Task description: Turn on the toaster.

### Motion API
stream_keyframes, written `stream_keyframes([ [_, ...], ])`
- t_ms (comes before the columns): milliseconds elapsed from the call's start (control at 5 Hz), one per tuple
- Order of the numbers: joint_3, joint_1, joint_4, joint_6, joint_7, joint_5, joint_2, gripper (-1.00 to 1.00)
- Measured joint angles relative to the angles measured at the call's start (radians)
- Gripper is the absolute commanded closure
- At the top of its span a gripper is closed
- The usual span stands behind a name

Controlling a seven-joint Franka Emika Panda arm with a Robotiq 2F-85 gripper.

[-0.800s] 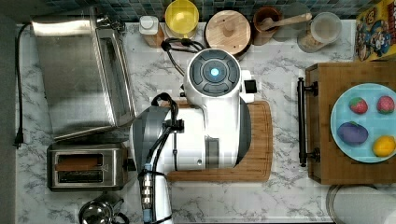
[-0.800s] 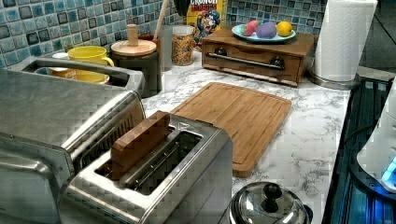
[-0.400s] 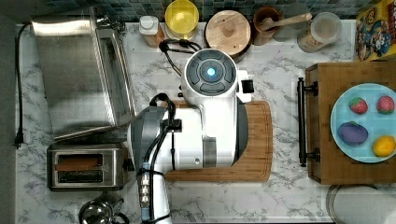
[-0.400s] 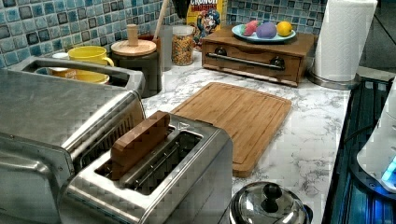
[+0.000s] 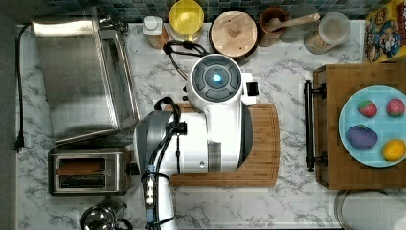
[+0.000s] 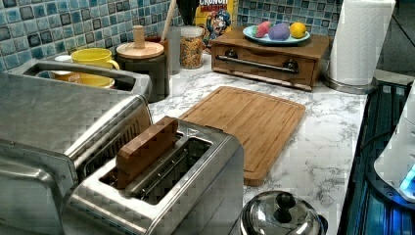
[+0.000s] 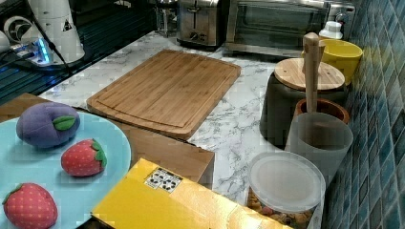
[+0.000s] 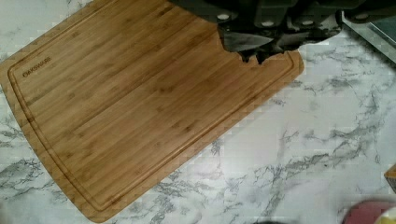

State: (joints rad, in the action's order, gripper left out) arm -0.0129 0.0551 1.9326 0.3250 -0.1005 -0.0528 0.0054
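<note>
The toaster (image 5: 88,171) is a small brushed-steel box at the top view's lower left, with a brown slice standing in one of its two slots. It fills the foreground of the left view (image 6: 161,196), the brown slice (image 6: 147,149) sticking up, and stands far back in the right view (image 7: 198,21). My white arm (image 5: 215,120) reaches over the bamboo cutting board (image 5: 261,143), to the right of the toaster in the top view. In the wrist view my dark gripper (image 8: 256,56) hangs above a corner of the board (image 8: 140,107), holding nothing I can see.
A large steel toaster oven (image 5: 81,76) stands right behind the toaster. A shiny lidded pot (image 6: 281,215) sits close to its other side. Jars, a yellow cup (image 5: 186,19) and a cereal box line the tiled wall. A wooden box with a fruit plate (image 5: 373,124) stands beyond the board.
The arm has shifted slightly toward the top view's left over the cutting board. The toaster and the slice in it have not moved.
</note>
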Motion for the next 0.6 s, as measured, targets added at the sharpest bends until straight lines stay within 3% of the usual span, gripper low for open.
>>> stream_keyframes([
  [200, -0.009, 0.044, 0.050, 0.000, -0.074, 0.001, -0.002, 1.00],
  [600, 0.089, 0.069, 0.163, 0.032, -0.119, -0.059, -0.014, 1.00],
])
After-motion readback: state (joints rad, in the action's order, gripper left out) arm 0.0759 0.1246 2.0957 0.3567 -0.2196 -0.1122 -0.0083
